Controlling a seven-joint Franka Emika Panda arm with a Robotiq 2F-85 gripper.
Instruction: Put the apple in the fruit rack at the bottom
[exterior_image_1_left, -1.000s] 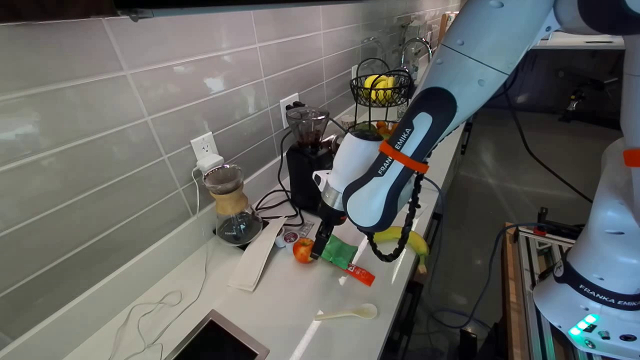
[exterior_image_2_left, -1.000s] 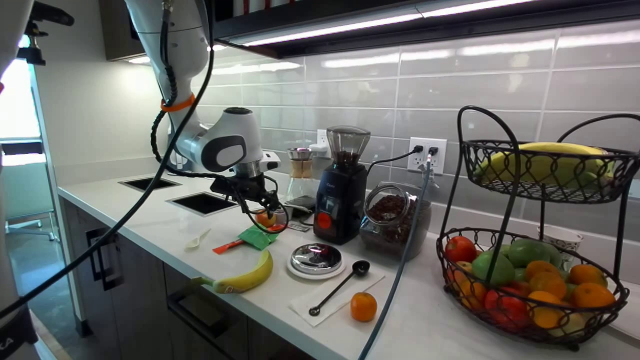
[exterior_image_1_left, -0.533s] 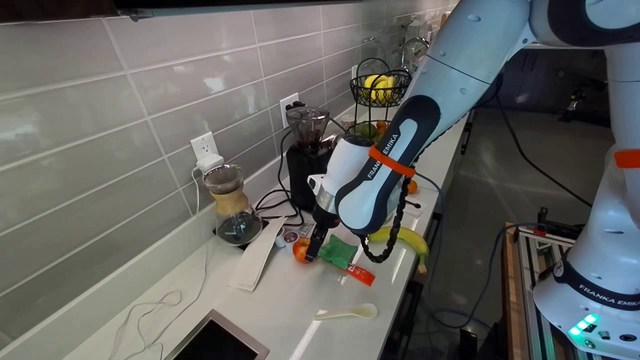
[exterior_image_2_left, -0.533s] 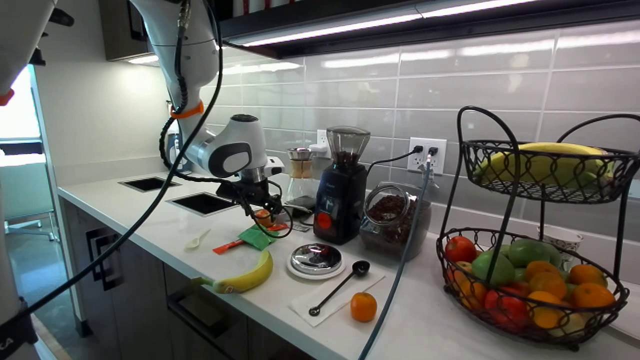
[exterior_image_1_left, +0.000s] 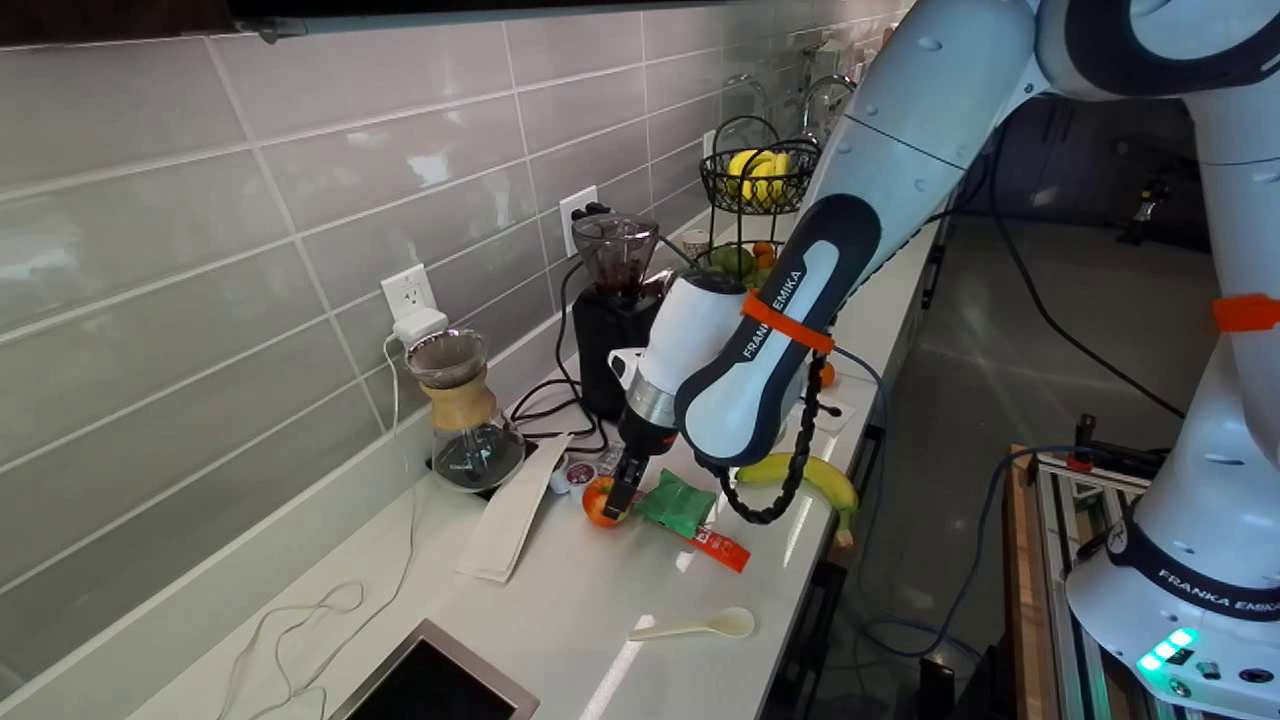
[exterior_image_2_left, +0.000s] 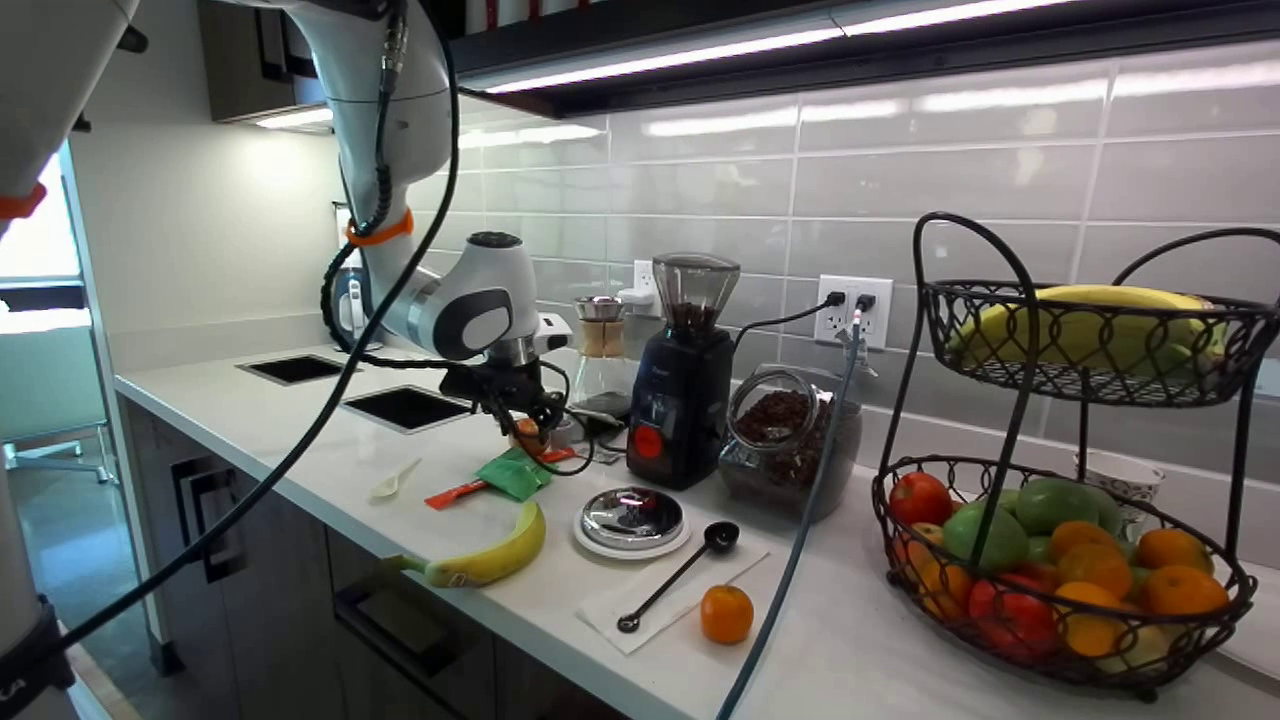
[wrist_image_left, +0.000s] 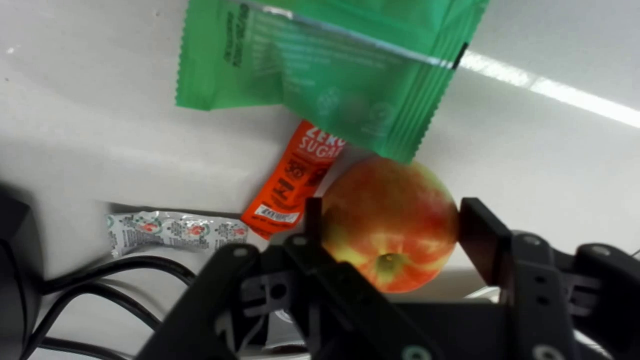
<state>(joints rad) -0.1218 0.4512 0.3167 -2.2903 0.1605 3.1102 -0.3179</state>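
Note:
The red-and-yellow apple (wrist_image_left: 390, 200) is between both fingers of my gripper (wrist_image_left: 393, 220), which is shut on it; a pad touches each side. In both exterior views the apple (exterior_image_1_left: 598, 502) appears down at counter level, partly covered by the gripper (exterior_image_1_left: 614, 500). Whether it has left the counter I cannot tell. The black wire fruit rack (exterior_image_2_left: 1085, 400) stands far from the gripper, at the right of an exterior view. Its wide lower basket (exterior_image_2_left: 1065, 678) holds several fruits, and bananas lie in the upper one.
Beside the apple lie a green packet (wrist_image_left: 320, 65) and a red sachet (wrist_image_left: 292, 180). A coffee grinder (exterior_image_2_left: 680, 400), a bean jar (exterior_image_2_left: 790, 440), a metal lid (exterior_image_2_left: 633, 518), a banana (exterior_image_2_left: 490, 560) and an orange (exterior_image_2_left: 727, 614) stand between gripper and rack.
My gripper has come across to the apple and downward, tilting a little. Its jaws have closed around the apple, which has shifted slightly. The rack and other items stayed put.

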